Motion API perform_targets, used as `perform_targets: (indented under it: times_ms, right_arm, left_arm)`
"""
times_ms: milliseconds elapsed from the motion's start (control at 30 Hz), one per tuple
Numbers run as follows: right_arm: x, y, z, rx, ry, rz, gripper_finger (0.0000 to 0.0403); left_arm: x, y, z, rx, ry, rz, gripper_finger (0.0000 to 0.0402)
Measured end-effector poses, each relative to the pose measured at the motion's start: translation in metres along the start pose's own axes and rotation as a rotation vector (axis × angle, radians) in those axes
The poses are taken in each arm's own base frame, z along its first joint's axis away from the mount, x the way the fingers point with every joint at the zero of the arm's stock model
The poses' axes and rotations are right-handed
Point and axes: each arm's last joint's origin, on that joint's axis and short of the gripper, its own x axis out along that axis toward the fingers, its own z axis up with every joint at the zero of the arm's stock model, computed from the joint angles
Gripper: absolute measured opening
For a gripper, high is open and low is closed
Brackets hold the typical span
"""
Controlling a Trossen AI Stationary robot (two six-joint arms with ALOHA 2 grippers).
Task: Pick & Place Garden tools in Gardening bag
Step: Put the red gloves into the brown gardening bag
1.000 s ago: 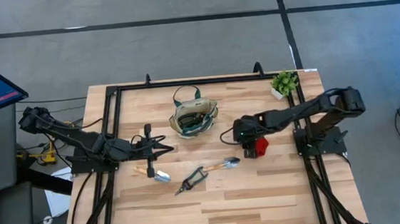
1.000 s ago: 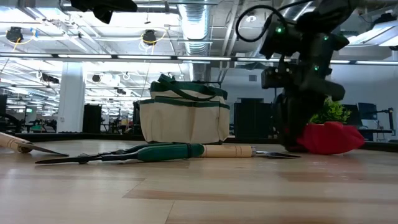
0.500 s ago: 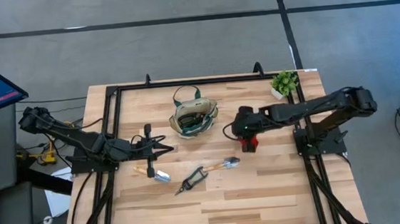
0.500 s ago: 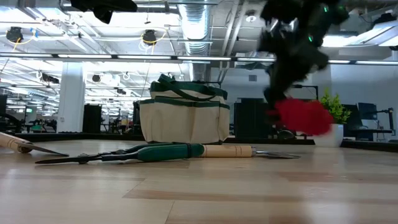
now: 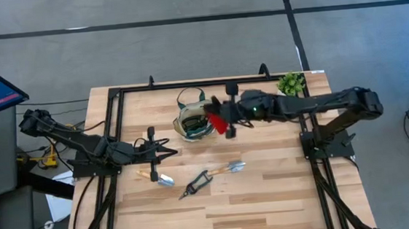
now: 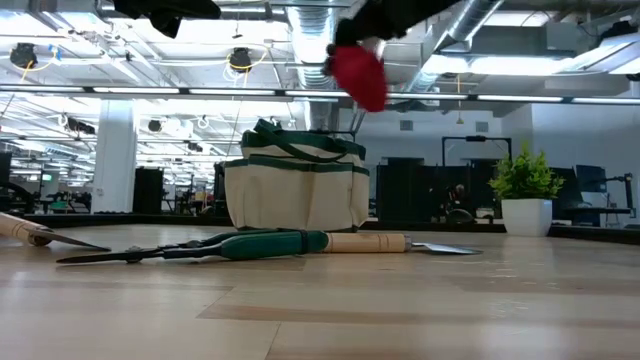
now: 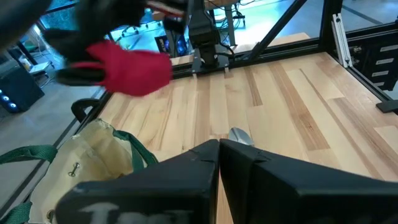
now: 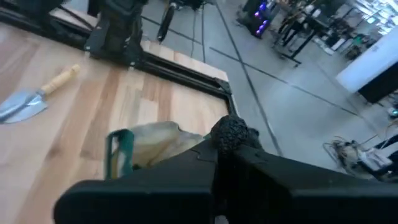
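The cream gardening bag [image 5: 198, 120] with green trim stands upright at the table's far middle. My right gripper [image 5: 225, 117] hovers at the bag's right rim, shut on a red-and-black piece [image 5: 217, 120], which the low view shows as a red lump [image 6: 360, 75] high above the bag [image 6: 295, 190]. A wood-handled trowel [image 5: 158, 178], dark pruners [image 5: 195, 182] and a second trowel [image 5: 232, 167] lie flat on the table in front of the bag. My left gripper [image 5: 172, 148] waits shut to the bag's left, touching nothing. My right gripper pinches the piece between its two fingers; a rough black knob [image 8: 230, 132] of it shows at the fingertips. The fingers come nearly level from the table's right. The red part [image 7: 134, 68] hangs below them toward the table's near side, clear of table and bag.
A small potted plant [image 5: 290, 86] stands at the far right corner. A black metal frame [image 5: 115, 92] runs along the table's edges. Bare wood lies at the table's near side and right of the tools.
My right gripper has lifted the red-and-black piece off the table's right part and carried it up and toward the left, to the bag's right rim. It has tipped from pointing down to nearly level. The left arm has kept still.
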Motion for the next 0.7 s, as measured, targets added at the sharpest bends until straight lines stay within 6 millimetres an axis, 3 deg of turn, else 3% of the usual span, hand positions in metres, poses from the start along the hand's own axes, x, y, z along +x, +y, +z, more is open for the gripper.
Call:
perform_targets:
  times_ms: [133, 433, 700]
  right_arm:
    - [0.020, -0.009, -0.003, 0.034, -0.094, -0.010, 0.0001]
    - [0.076, -0.010, -0.035, 0.057, -0.134, -0.054, 0.0000]
    - [0.104, -0.002, -0.060, 0.060, -0.100, -0.046, 0.0000]
  left_arm:
    - [0.000, 0.000, 0.000, 0.000, 0.000, 0.000, 0.0003]
    - [0.000, 0.000, 0.000, 0.000, 0.000, 0.000, 0.0003]
    - [0.000, 0.000, 0.000, 0.001, 0.000, 0.000, 0.0003]
